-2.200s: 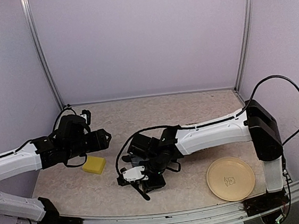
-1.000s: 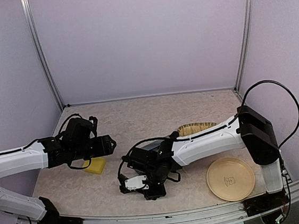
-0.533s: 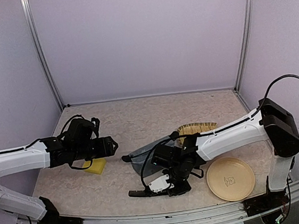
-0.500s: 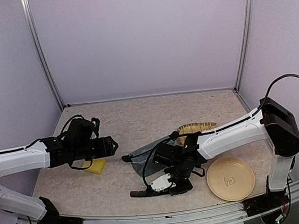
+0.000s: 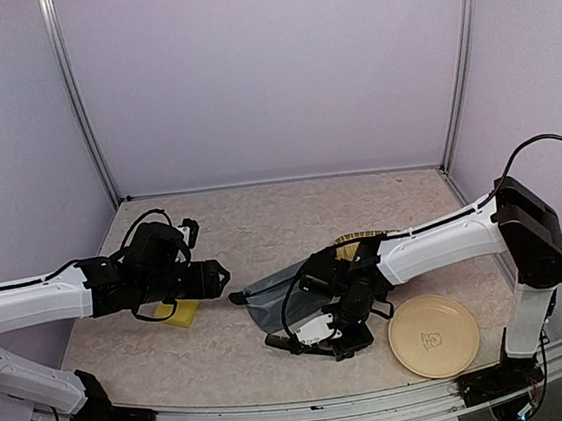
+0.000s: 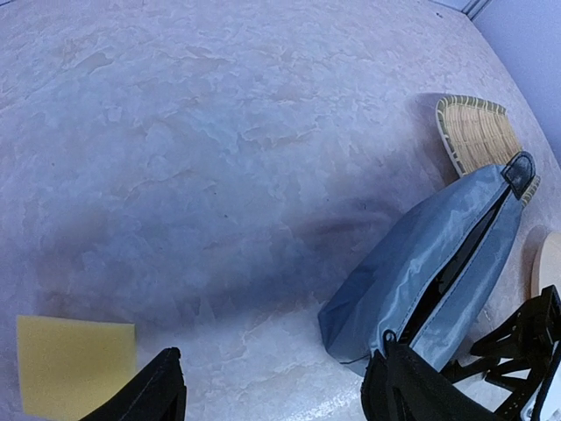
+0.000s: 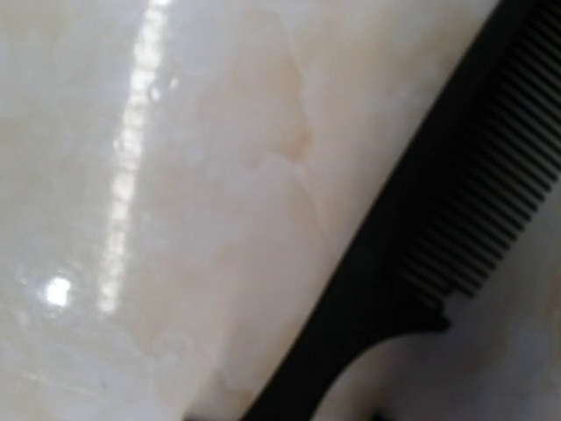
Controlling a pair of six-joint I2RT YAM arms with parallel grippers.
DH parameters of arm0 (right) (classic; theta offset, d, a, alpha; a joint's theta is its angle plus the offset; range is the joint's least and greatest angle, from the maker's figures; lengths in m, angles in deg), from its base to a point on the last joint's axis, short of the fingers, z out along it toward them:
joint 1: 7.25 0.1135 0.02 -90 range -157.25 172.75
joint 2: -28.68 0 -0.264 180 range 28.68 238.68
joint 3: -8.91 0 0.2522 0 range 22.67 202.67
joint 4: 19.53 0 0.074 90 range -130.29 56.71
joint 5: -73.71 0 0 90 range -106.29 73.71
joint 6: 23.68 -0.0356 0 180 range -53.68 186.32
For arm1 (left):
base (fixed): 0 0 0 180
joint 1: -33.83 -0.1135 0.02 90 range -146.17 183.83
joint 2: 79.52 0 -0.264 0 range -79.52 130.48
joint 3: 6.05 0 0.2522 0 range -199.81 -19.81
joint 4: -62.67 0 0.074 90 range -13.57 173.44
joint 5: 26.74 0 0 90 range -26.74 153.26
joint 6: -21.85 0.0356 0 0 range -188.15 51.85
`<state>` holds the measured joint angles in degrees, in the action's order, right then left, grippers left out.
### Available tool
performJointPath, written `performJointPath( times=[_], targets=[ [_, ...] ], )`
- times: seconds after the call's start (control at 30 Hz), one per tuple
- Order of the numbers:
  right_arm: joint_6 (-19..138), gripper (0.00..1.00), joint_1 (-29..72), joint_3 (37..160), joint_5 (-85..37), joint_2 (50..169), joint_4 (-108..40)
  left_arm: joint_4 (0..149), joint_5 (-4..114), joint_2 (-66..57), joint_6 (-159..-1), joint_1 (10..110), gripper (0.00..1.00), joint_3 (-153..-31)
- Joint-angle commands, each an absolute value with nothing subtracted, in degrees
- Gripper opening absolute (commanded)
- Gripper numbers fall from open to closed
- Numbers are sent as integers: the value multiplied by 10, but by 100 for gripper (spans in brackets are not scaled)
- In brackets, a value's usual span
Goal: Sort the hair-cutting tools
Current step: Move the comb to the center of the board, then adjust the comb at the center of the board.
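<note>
- Top external view: right gripper [image 5: 319, 335] has shifted from mid-table [image 5: 156, 362] towards the plate [image 5: 435, 337], bringing the long black comb [image 5: 275, 341] with it; the comb now sits just in front of the grey-blue pouch [image 5: 270, 294]
- Right wrist view: the comb [image 7: 394, 237] shows close against the table surface; the fingers are out of frame; whether it is gripped or let go cannot be told
- Left gripper [image 6: 272, 395] has advanced past the yellow sponge [image 6: 70, 360] towards the unzipped pouch [image 6: 438, 272]; jaws spread wide, nothing between them
- Assessment: comb relocation under way, not yet deposited; the other tools are not discernible
</note>
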<state>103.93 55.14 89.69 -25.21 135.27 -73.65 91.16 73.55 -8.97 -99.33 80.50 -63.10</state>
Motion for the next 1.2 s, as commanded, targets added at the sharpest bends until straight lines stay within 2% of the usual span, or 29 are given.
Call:
performJointPath(
  times=[0.0,0.1,0.57,0.7,0.77,1.0,1.17],
  targets=[
    [990,44,552,900,-236,1356,-775,923,756,-92,-981,812,76,-651],
    [983,43,550,907,-242,1357,-793,925,758,-86,-982,815,76,-656],
    [959,52,533,904,-300,1310,-805,938,764,-77,-984,823,76,-666],
    [942,64,534,894,-297,1316,-792,942,765,-72,-987,824,76,-671],
    [936,65,535,893,-282,1321,-784,944,767,-70,-987,824,76,-675],
    [938,51,564,886,-226,1349,-777,950,768,-57,-988,824,76,-679],
    [943,50,597,876,-188,1347,-778,952,769,-45,-985,824,76,-683]
  ],
)
